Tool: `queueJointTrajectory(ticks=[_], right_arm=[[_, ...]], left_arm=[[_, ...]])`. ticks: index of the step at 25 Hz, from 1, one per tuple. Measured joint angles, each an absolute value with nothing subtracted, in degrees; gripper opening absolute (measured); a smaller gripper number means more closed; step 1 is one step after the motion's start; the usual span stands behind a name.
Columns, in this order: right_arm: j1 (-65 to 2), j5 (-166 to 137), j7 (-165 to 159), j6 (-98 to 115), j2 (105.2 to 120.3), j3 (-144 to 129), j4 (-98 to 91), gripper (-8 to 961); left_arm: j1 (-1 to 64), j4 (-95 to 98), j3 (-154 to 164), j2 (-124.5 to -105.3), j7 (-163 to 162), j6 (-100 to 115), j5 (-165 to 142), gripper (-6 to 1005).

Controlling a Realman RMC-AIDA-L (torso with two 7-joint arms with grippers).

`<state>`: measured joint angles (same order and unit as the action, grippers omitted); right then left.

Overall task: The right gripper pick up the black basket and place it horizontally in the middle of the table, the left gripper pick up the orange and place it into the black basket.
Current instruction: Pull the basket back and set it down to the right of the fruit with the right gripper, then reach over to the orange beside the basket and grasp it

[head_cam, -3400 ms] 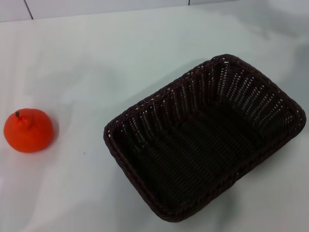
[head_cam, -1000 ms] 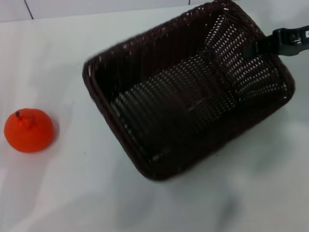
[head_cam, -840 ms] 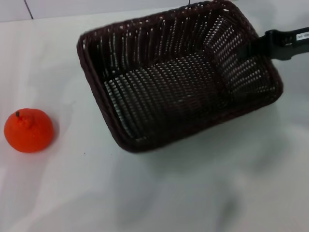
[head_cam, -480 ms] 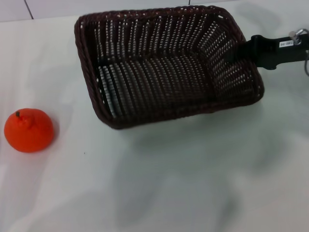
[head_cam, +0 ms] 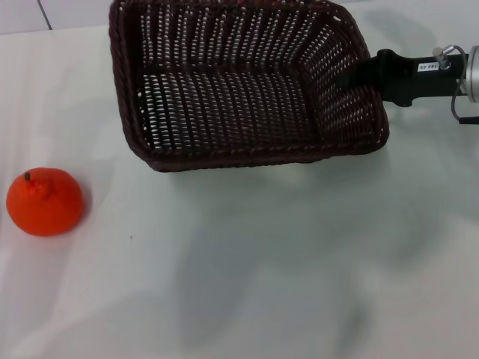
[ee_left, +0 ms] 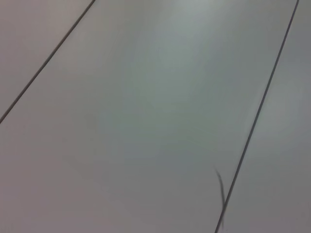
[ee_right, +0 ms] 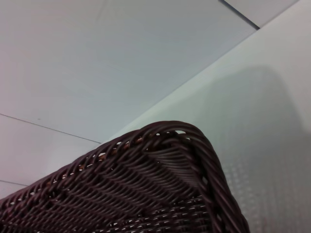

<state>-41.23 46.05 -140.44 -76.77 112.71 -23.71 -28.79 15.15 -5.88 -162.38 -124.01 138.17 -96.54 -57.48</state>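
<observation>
The black basket [head_cam: 239, 82] is held at the far middle of the white table [head_cam: 247, 269], lying crosswise and tilted so its inside faces me. My right gripper [head_cam: 358, 77] is shut on the basket's right end wall, its black arm reaching in from the right. The basket's braided corner shows in the lower part of the right wrist view [ee_right: 160, 189]. The orange [head_cam: 43, 200] sits on the table at the left, well apart from the basket. My left gripper is out of view; the left wrist view shows only a plain grey surface with dark seams.
A grey wall or panel with seams [head_cam: 22, 15] lies behind the table's far edge. Bare table surface stretches in front of the basket, from the orange to the right edge.
My right gripper has taken hold of the basket's right end, lifted it, turned it from diagonal to crosswise and carried it away from me. The orange has not moved.
</observation>
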Motion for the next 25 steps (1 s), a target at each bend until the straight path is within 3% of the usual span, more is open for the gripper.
queueJointTrajectory(ticks=[6,12,15,20,25], right_arm=[[-41.2,46.6,-139.2,-76.7,112.74,-23.9,-28.1,166],[-41.2,46.6,-138.5,-77.3,112.76,-23.6,-27.7,357],[-41.2,46.6,-138.5,-77.6,112.63,-23.4,-26.6,594],[-40.1,47.7,-138.7,-78.6,112.34,-23.0,-25.8,778],[-37.8,53.8,-137.9,-79.5,110.53,-22.8,-26.6,778]], left_arm=[[15.3,-5.9,-162.4,-123.92,138.2,-95.7,-57.5,786],[15.5,-5.9,-162.3,-123.92,138.2,-95.2,-57.5,784],[15.5,-5.9,-162.3,-123.92,138.2,-95.0,-57.5,782],[15.6,-6.2,-161.2,-123.91,138.1,-94.7,-57.5,781],[13.9,-10.3,-151.0,-123.63,137.4,-92.5,-57.7,779]])
